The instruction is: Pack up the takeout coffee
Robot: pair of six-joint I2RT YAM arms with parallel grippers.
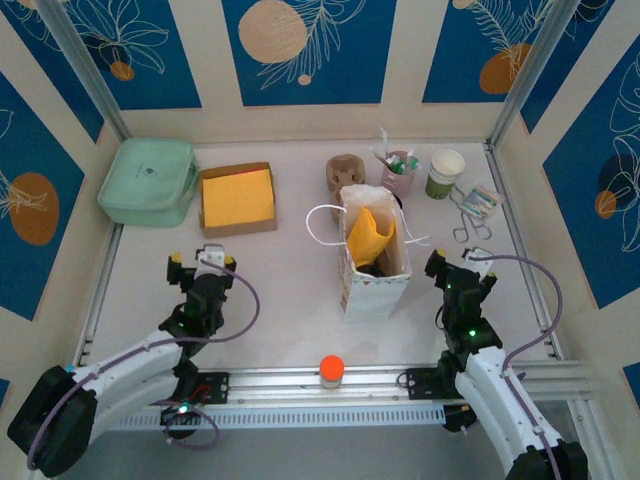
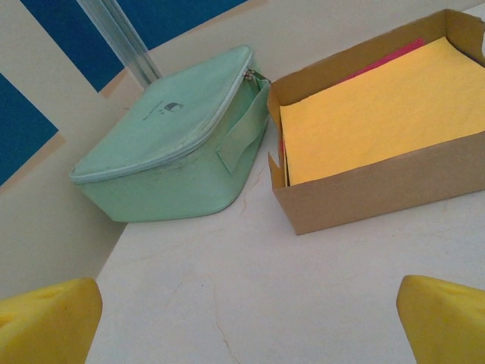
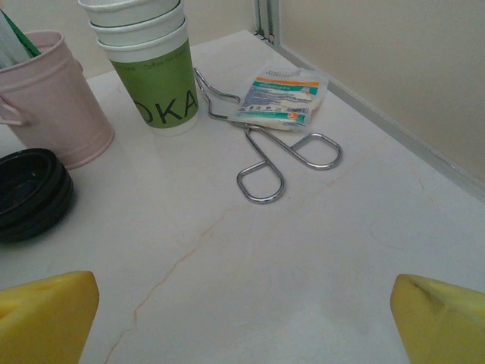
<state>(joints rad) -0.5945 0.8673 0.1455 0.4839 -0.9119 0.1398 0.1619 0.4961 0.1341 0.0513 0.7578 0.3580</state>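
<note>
Left pincer and right pincer stood spread, empty. A dark shape in the paper bag was possibly the takeout coffee; otherwise fetching it came next.

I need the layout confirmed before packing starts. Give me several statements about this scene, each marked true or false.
1. The left hand and the right hand are both open and empty. True.
2. The white paper bag lies flat on its side. False: it stands upright with yellow paper inside.
3. The cardboard box sits beside the green pouch. True.
4. The metal tongs lie inside the box. False: they lie on the table near the stacked cups.
</note>
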